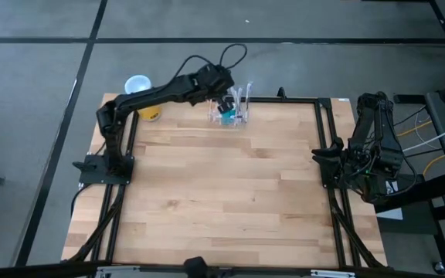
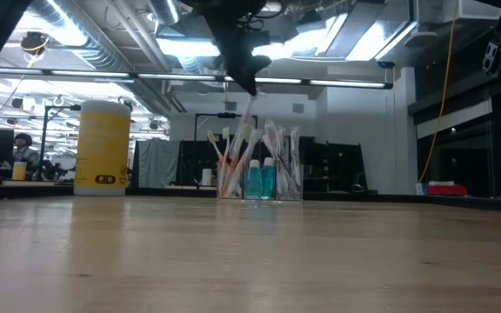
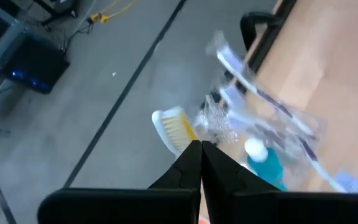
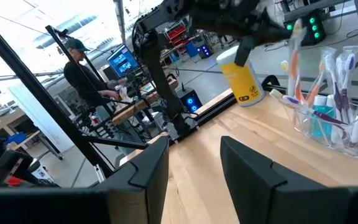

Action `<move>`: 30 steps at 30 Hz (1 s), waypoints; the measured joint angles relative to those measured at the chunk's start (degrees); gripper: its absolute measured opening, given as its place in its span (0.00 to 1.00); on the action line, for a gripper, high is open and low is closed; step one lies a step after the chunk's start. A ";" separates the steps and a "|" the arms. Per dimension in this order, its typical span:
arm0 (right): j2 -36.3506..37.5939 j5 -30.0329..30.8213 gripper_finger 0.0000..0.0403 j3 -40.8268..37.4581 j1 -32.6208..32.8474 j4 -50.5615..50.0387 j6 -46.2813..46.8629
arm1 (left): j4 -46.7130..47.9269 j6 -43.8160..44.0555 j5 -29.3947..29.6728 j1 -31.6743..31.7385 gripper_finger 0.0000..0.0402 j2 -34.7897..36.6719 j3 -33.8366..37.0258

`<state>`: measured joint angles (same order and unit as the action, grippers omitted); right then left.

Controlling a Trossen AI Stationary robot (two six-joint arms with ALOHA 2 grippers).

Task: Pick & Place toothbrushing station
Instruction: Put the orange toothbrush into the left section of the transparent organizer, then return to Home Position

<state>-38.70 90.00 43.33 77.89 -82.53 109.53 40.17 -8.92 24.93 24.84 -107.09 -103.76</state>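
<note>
We've got the toothbrushing station (image 1: 232, 110) sitting at the far edge of the table (image 1: 222, 201), a clear little holder stuffed with toothbrushes and two teal bottles. The left gripper (image 1: 224, 101) is right over it with its fingers pressed fully together. From the left wrist view the fingertips sit right by a brush head, but we honestly can't tell if they're pinching anything. The yellow canister (image 1: 141, 100) stands near the far left corner, apart from the station. The right gripper (image 4: 194, 155) waits at the table's right edge, jaws apart, holding nothing.
</note>
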 joint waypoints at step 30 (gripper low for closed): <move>0.04 0.00 0.37 0.00 -2.54 -0.09 0.14 | -16.12 9.87 0.92 -0.98 0.17 16.86 31.29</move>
<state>-38.65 90.00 43.33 75.35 -82.62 109.66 24.05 0.95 25.86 23.86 -90.23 -72.47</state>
